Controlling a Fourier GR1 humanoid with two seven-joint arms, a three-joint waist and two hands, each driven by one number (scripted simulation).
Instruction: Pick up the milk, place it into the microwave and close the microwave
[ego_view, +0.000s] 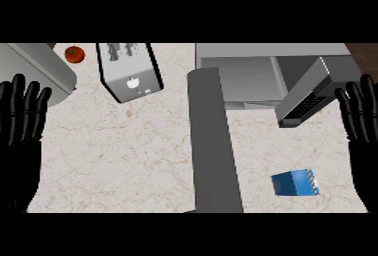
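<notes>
The milk is a small blue carton (294, 183) on the pale counter at the lower right. The grey microwave (247, 80) stands at the upper right with its cavity showing. Its open door (214, 145) reaches as a long grey slab down the middle of the view, left of the milk. A dark keypad panel (304, 102) sits on the microwave's right side. My right hand (362, 117) rests open at the right edge, fingers up, above and right of the milk. My left hand (22, 115) rests open at the left edge, holding nothing.
A tall grey-and-white box (129, 70) stands tilted at the upper left of the counter (118, 160). A red tomato (74, 54) lies beside it. A grey appliance (37, 70) fills the top left corner.
</notes>
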